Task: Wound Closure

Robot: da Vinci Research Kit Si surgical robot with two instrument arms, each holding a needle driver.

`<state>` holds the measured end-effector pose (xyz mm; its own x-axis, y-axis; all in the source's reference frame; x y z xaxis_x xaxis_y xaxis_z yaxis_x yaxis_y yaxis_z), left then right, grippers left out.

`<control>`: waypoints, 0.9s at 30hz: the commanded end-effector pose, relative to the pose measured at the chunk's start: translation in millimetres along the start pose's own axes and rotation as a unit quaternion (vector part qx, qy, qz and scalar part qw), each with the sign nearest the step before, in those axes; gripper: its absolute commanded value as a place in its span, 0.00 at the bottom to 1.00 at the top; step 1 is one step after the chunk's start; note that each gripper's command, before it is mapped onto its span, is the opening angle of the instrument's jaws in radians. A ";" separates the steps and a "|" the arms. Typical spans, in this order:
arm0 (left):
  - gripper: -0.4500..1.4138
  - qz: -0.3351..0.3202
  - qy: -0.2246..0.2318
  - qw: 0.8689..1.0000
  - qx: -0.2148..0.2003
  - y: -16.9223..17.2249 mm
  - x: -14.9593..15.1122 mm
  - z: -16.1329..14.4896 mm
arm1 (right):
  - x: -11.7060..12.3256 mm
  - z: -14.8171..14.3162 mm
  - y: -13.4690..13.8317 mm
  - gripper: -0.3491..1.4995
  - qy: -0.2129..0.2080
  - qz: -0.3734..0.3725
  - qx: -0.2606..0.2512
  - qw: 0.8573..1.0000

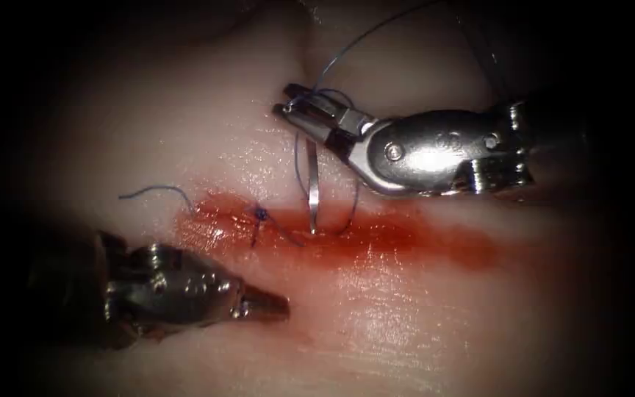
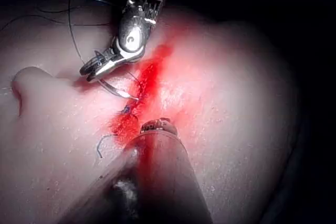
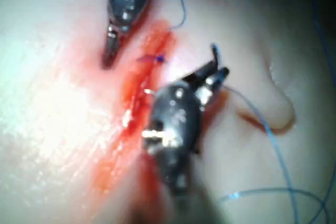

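Your right tool (image 1: 299, 110) grips the needle (image 1: 312, 192) near its tail, tip entering the cut (image 1: 376, 239) below those jaws. Your left tool (image 1: 277, 305) waits closed, holding nothing, ready to receive.

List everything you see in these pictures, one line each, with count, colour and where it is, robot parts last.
tissue: one, pale pink, under everything.
cut: one, running across the tissue's middle.
red fluid: one smear, red, along the cut.
needle: one, silver, curved, held near its end, tip at the cut.
thread: one, blue, trailing up from the right pincer.
knot: one, blue, on the cut, left of the needle.
left pincer: one, silver, shut, holding nothing, below the cut.
right pincer: one, silver, holding the needle above the cut.
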<state>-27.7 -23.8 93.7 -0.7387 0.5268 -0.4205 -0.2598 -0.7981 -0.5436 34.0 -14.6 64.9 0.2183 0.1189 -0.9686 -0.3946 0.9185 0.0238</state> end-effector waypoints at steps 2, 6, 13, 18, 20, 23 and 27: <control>0.09 0.000 0.000 1.000 -0.002 0.5 -0.2 0.9 | -1.4 0.2 -2.2 0.00 -0.004 -0.008 0.004 1.000; 0.09 0.000 0.000 1.000 -0.002 0.5 -0.2 1.0 | -0.7 -0.2 -2.1 0.00 -0.006 0.007 0.005 1.000; 0.09 -0.001 0.000 1.000 -0.001 0.5 -0.1 1.1 | 0.8 -0.9 -0.9 0.00 -0.001 0.022 0.000 1.000; 0.09 -0.001 0.001 1.000 -0.001 0.5 -0.1 1.1 | 0.8 -0.8 -1.3 0.00 -0.001 0.039 -0.003 0.999; 0.09 -0.001 0.003 1.000 -0.002 0.5 -0.1 1.0 | 0.7 -0.8 -1.9 0.00 0.001 0.044 -0.004 0.999; 0.09 -0.001 0.003 1.000 -0.002 0.5 -0.2 1.0 | 0.4 -0.7 -2.6 0.00 -0.001 0.059 -0.005 0.998; 0.09 -0.001 0.003 1.000 -0.002 0.5 -0.2 1.0 | 0.4 -0.9 -3.0 0.00 -0.006 0.069 -0.001 0.998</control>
<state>-27.8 -23.8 93.7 -0.7348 0.5289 -0.4247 -0.2599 -0.7979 -0.5439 33.9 -17.0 63.8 0.1731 0.2503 -0.9526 -0.4266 0.8908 0.1565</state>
